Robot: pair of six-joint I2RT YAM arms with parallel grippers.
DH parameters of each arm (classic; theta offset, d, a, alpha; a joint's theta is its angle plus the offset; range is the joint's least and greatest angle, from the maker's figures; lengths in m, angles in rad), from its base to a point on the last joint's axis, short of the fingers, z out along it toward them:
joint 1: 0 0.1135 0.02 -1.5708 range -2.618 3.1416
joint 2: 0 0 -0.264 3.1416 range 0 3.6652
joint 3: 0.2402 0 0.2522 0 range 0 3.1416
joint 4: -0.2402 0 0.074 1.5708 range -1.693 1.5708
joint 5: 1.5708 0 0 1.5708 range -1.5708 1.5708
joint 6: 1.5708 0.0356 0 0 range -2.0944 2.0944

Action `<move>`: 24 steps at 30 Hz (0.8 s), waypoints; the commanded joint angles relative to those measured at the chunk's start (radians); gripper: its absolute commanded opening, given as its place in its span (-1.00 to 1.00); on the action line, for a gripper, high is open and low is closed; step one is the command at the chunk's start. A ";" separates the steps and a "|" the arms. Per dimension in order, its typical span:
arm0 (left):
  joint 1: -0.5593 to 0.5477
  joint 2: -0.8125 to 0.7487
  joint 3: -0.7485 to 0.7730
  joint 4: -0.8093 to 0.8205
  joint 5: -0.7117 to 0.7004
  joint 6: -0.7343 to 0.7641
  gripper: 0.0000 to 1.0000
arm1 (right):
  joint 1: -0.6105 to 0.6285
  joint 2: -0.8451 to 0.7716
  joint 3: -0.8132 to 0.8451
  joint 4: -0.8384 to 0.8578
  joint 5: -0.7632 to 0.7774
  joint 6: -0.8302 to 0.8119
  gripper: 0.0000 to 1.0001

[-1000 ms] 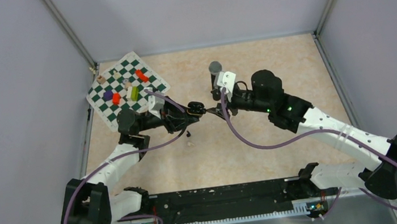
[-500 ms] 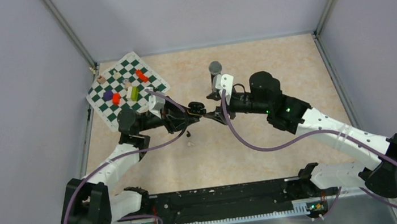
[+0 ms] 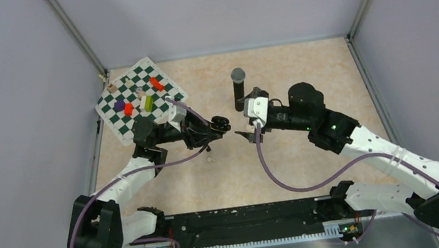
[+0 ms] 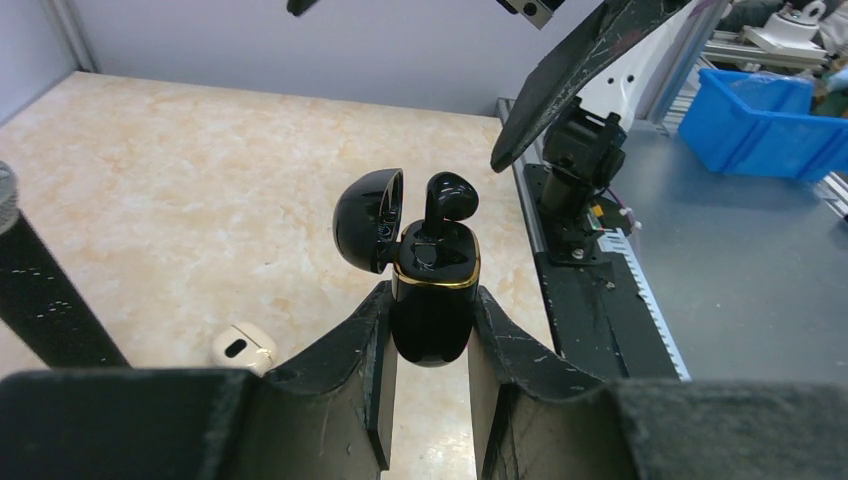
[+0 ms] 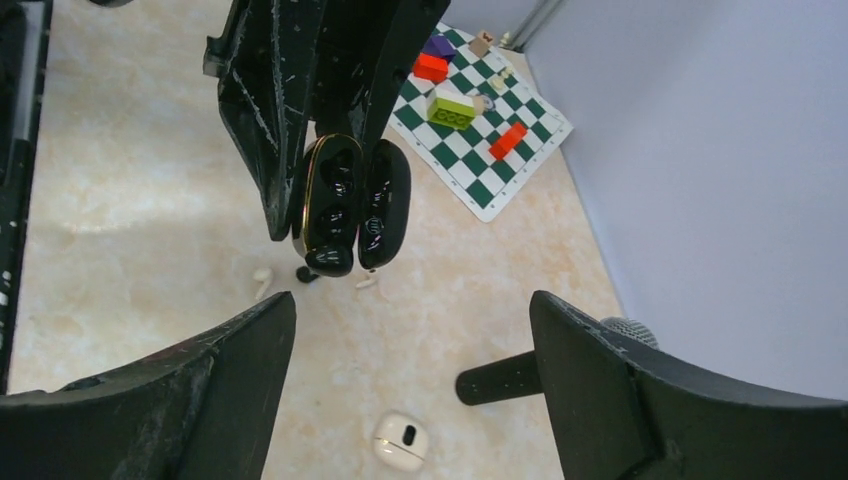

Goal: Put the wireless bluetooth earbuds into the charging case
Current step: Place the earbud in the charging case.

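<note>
Mid-frame, left gripper (image 4: 432, 305) clamping open charging case (image 4: 433, 272), black earbud (image 4: 447, 195) poking up; right gripper (image 5: 410, 305) gaping empty, likely fetching loose bud (image 5: 305, 273) next.

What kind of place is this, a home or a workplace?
Probably a robotics lab: a walled table with two arms bolted to its edge, test props like a chessboard mat, and a blue bin nearby.
</note>
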 commanded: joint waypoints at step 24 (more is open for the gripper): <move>-0.085 0.111 0.179 -0.599 0.188 0.400 -1.00 | 0.035 -0.090 -0.192 0.132 -0.101 -0.346 0.98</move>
